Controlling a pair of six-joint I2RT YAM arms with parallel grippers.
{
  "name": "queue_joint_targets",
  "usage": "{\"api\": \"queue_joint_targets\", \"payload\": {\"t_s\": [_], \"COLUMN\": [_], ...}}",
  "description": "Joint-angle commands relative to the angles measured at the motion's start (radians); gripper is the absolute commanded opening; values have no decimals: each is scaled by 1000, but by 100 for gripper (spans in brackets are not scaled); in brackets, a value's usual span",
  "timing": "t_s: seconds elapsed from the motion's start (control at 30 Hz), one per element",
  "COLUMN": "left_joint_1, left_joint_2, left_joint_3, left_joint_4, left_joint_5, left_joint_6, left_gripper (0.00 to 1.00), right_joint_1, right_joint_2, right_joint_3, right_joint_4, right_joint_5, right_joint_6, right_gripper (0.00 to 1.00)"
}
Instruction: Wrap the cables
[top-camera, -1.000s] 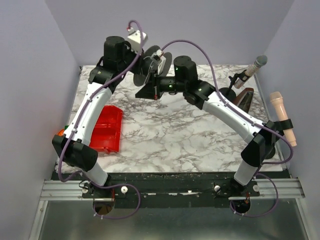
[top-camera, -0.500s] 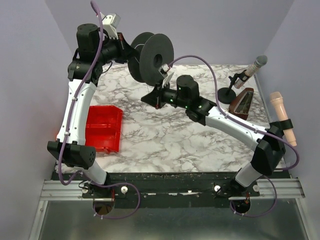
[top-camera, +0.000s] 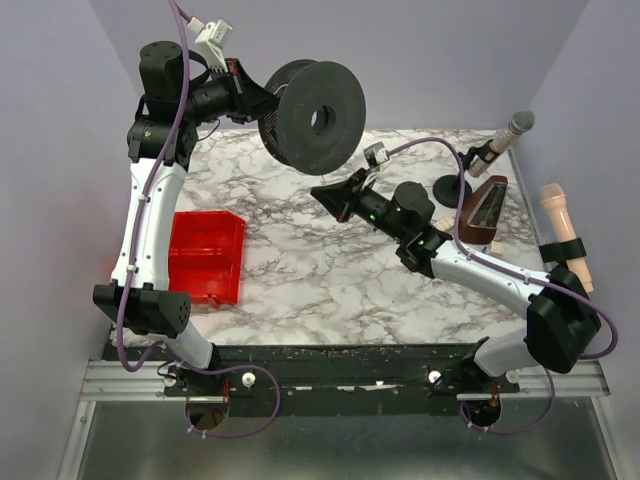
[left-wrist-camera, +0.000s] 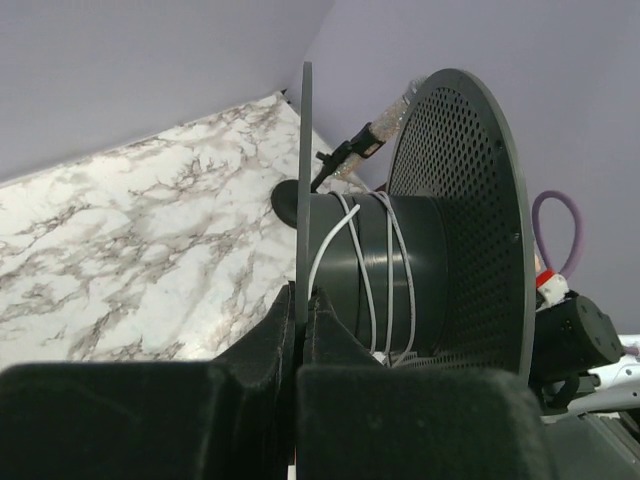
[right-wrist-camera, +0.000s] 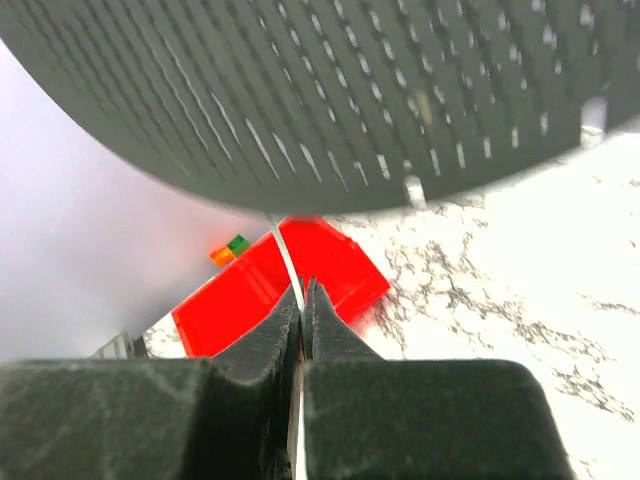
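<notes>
A black cable spool (top-camera: 316, 118) with perforated flanges hangs high above the back of the table. My left gripper (top-camera: 262, 99) is shut on the rim of one flange (left-wrist-camera: 301, 200) and holds the spool up. A white cable (left-wrist-camera: 360, 262) is wound a few turns round the spool's core. My right gripper (top-camera: 330, 197) sits just below the spool, shut on the free run of the white cable (right-wrist-camera: 289, 270), which rises from between its fingers to the spool's flange (right-wrist-camera: 330, 90) overhead.
A red bin (top-camera: 205, 257) lies on the marble table (top-camera: 330, 275) at the left; it also shows in the right wrist view (right-wrist-camera: 270, 285). A microphone on a stand (top-camera: 490, 150), a metronome (top-camera: 482, 212) and a beige microphone (top-camera: 565, 235) stand at the right.
My left arm has lifted the spool up and turned its flange toward the camera. My right gripper has drawn back to the right and lower, still holding the cable.
</notes>
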Motion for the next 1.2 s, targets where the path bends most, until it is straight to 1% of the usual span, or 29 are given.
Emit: {"api": "queue_joint_targets", "payload": {"t_s": [0.0, 0.13, 0.23, 0.3, 0.43, 0.5, 0.6, 0.67, 0.8, 0.87, 0.93, 1.03, 1.07, 1.1, 1.17], "left_joint_1": [5, -3, -5, -3, -5, -3, -9, -26, -43, -51, -66, -92, -109, -124, -147], "left_joint_2": [-58, -71, -96, -108, -136, -142, -148, -140, -105, -78, -30, 34, 45, 41, -8], "left_joint_3": [21, -24, -27, -62, -179, -203, -216, -219, -243, -251, -231, -191, -190, -205, -272], "left_joint_4": [209, 258, 174, 114, 79, 33, -89, -195, -402, -502, -651, -867, -897, -891, -796], "left_joint_5": [5, 83, 101, 121, 220, 273, 307, 298, 299, 296, 287, 246, 217, 180, 112], "left_joint_6": [-87, -159, -58, 23, 112, 172, 323, 445, 696, 823, 966, 1205, 1252, 1273, 1257], "left_gripper": [0, 0, 0, 0, 0, 0, 0, 0, 0, 0, 0, 0, 0, 0, 0], "right_joint_1": [-29, -85, -128, -132, -134, -141, -167, -175, -195, -209, -218, -227, -232, -230, -232], "right_joint_2": [6, -35, -107, -159, -228, -247, -271, -276, -268, -270, -274, -279, -268, -253, -221], "right_joint_3": [-86, -123, -187, -221, -250, -261, -268, -256, -215, -212, -207, -180, -151, -106, -32], "right_joint_4": [0, 14, 22, 31, 0, -38, -98, -136, -227, -250, -267, -331, -395, -459, -578], "right_joint_5": [-4, 25, 87, 117, 98, 110, 96, 67, 33, -23, -74, -201, -224, -238, -249], "right_joint_6": [-4, -42, -108, -203, -388, -484, -553, -619, -683, -709, -737, -798, -814, -817, -815], "right_gripper": [9, 9, 6, 1, 1, 1, 1, 1, 1, 1, 1, 1, 1, 0, 1]}}
